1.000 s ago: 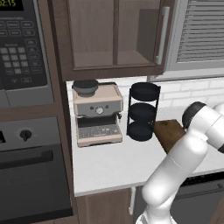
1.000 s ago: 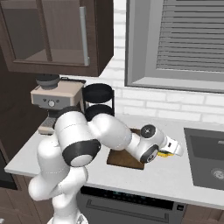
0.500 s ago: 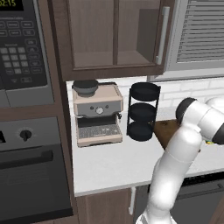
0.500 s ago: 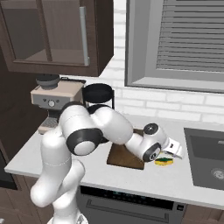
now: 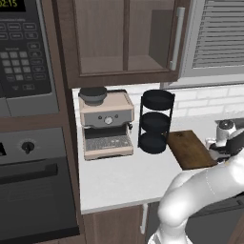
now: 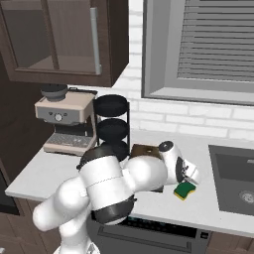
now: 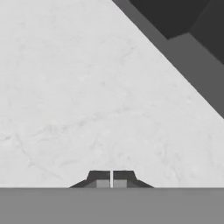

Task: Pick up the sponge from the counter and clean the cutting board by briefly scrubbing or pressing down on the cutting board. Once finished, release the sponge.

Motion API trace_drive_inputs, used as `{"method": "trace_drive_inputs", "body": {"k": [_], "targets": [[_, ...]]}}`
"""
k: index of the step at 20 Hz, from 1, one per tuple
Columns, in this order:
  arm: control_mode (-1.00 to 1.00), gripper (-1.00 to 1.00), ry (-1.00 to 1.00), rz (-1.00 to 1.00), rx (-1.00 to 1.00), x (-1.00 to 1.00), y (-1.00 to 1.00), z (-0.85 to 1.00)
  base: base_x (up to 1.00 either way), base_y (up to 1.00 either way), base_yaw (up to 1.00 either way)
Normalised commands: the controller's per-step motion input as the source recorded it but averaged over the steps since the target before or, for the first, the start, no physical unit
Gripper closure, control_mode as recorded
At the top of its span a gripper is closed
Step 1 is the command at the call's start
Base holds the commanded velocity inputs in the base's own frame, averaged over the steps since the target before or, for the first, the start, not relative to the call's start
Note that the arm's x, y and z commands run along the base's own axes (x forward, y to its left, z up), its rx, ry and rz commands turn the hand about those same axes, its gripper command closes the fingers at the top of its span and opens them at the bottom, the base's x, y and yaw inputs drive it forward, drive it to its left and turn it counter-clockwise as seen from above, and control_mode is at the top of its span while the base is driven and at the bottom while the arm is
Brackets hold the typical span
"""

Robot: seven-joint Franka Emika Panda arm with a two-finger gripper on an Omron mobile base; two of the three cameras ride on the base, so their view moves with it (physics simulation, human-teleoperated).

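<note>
The green-and-yellow sponge (image 6: 185, 190) lies on the white counter (image 6: 49, 171) between the cutting board and the sink. My gripper (image 6: 190, 175) hovers just above and behind it. In the hand view the gripper (image 7: 111, 179) is shut, fingertips (image 7: 101, 178) together with nothing between them, over bare counter (image 7: 87, 87). The dark brown cutting board (image 5: 188, 148) lies flat right of the black rack; in the right base view the cutting board (image 6: 144, 150) is mostly hidden behind my arm. My hand (image 5: 224, 140) sits just past the board's right edge.
A black three-tier rack (image 5: 155, 121) and a beige espresso machine (image 5: 106, 124) stand at the back left. The sink (image 6: 234, 181) opens to the right of the sponge, and its dark basin (image 7: 188, 22) fills the hand view's upper right corner.
The jaws have closed from open to shut without taking the sponge. The hand has shifted a little away from the sink; the sponge lies on the counter.
</note>
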Motion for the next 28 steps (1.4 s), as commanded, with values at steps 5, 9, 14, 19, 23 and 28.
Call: {"method": "trace_drive_inputs", "body": {"k": [5, 9, 14, 19, 23, 28], "targets": [[-1.00, 1.00, 0.01, 0.00, 0.16, -0.34, 0.00, 0.86, 0.00, 0.00, 0.00], [-1.00, 1.00, -0.04, 0.00, 0.20, -0.46, 0.00, 1.00, 0.00, 0.00, 0.00], [-1.00, 1.00, -0.09, 0.05, 0.33, -0.64, 0.11, 1.00, 0.00, 0.00, 0.00], [-1.00, 1.00, -0.13, 0.17, 0.40, -0.61, 0.53, 1.00, 0.00, 0.00, 0.00], [-1.00, 1.00, -0.03, 0.20, 0.38, -0.46, 0.61, 1.00, 0.00, 0.00, 0.00], [-1.00, 1.00, -0.25, 0.20, 0.28, -0.51, 0.86, 0.69, 0.00, 0.00, 0.00]]}}
